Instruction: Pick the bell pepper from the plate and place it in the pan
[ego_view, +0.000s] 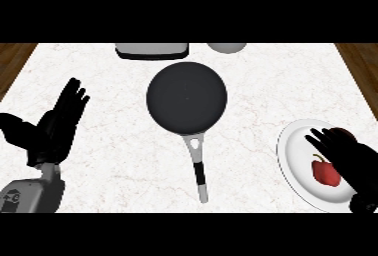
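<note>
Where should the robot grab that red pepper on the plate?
Probably round its rounded body, coming down from above: the pepper lies low on the plate, with only a thin stem poking up. The right hand already hovers beside it, fingers straight.

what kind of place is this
Probably a kitchen: a black pan sits on a pale marble-look counter, and a red bell pepper lies on a white plate beside it.

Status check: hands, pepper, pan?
Left hand open, resting at left. Right hand open over red bell pepper on white plate. Black frying pan empty, path unobstructed.
</note>
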